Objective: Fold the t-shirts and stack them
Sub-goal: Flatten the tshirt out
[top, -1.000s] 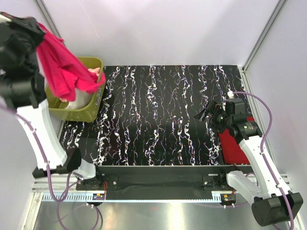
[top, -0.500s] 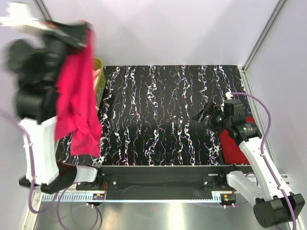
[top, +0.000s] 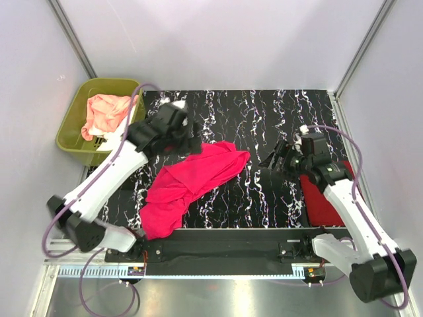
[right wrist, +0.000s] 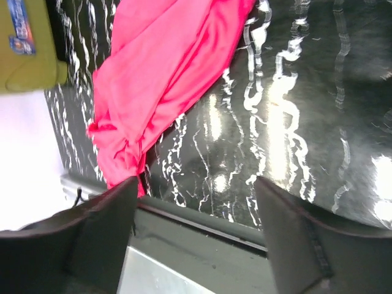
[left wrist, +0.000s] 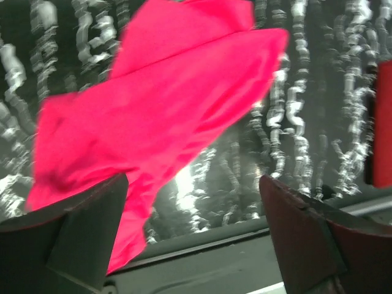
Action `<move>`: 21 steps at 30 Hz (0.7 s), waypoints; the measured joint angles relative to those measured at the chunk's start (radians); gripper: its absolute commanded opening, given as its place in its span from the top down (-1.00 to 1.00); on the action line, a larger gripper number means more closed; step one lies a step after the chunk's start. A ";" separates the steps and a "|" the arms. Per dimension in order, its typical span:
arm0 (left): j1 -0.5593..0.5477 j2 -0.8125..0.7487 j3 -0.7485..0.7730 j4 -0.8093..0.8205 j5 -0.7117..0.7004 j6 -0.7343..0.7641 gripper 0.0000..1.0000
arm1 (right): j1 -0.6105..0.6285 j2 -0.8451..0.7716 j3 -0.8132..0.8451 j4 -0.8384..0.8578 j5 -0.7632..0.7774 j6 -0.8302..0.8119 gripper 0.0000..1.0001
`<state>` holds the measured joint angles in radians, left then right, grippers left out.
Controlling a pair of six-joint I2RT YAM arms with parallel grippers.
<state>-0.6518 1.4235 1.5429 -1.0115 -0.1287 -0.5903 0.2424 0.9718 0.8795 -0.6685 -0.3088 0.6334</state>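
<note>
Left hand (left wrist: 193,214) and right hand (top: 280,157) both gape empty while the hot pink t-shirt (top: 198,175) lies bunched lower left on the bench (top: 264,119), its end reaching the bottom edge, so a clumsy tug could slide it off.

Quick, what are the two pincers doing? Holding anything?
Left pincer: open, empty, over the pink shirt.
Right pincer: open, empty.
</note>
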 measured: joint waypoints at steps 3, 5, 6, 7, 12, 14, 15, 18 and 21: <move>0.063 -0.105 -0.143 0.007 0.003 0.014 -0.42 | 0.017 0.112 0.003 0.061 -0.060 0.002 -0.54; 0.100 -0.138 -0.234 0.019 0.010 0.024 -0.40 | 0.034 0.230 0.039 0.073 -0.093 -0.002 -0.58; 0.110 -0.137 -0.276 0.024 0.018 0.035 -0.41 | 0.045 0.290 0.066 0.076 -0.103 -0.005 -0.61; 0.118 -0.128 -0.320 0.041 0.031 0.047 -0.42 | 0.067 0.373 0.111 0.073 -0.109 -0.013 -0.64; 0.140 -0.017 -0.399 0.041 0.079 0.083 -0.44 | 0.187 0.725 0.384 0.082 -0.173 -0.034 -0.68; 0.163 -0.022 -0.407 0.041 0.067 0.086 -0.36 | 0.229 0.816 0.469 0.102 -0.199 -0.029 -0.67; 0.187 -0.043 -0.415 0.049 0.065 0.086 -0.34 | 0.243 0.841 0.490 0.110 -0.207 -0.027 -0.66; 0.323 -0.161 -0.481 0.103 0.078 0.076 -0.33 | 0.303 0.895 0.539 0.108 -0.201 -0.031 -0.61; 0.473 -0.289 -0.589 0.148 0.111 0.047 -0.33 | 0.378 0.925 0.564 0.104 -0.179 -0.040 -0.39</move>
<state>-0.1783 1.1343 0.9539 -0.8635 -0.0177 -0.5434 0.6209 1.8973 1.4437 -0.5648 -0.4873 0.5938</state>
